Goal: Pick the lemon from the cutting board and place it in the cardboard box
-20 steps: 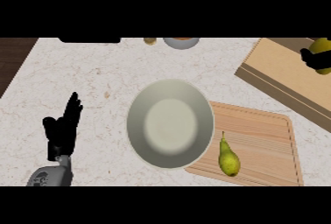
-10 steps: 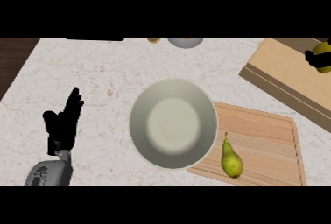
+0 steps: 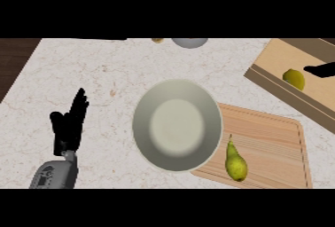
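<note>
Since half a second ago the lemon [image 3: 294, 80] has come away from the right hand [image 3: 322, 69]. It now lies by itself in the cardboard box [image 3: 281, 55], just beside that hand, to its left and a little nearer the robot. Only a dark sliver of the right hand shows at the view's right edge, so I cannot tell whether it is open or closed. Nearer the robot from it lies the cutting board [image 3: 268, 142], with a pear [image 3: 235, 163] on its left part. A large bowl [image 3: 177, 124] overlaps the board's left edge, between the two hands. The left hand [image 3: 68, 126] rests open, fingers up, well left of the bowl over the counter [image 3: 111, 75]. A grey round thing [image 3: 189, 42] sits at the far edge.
</note>
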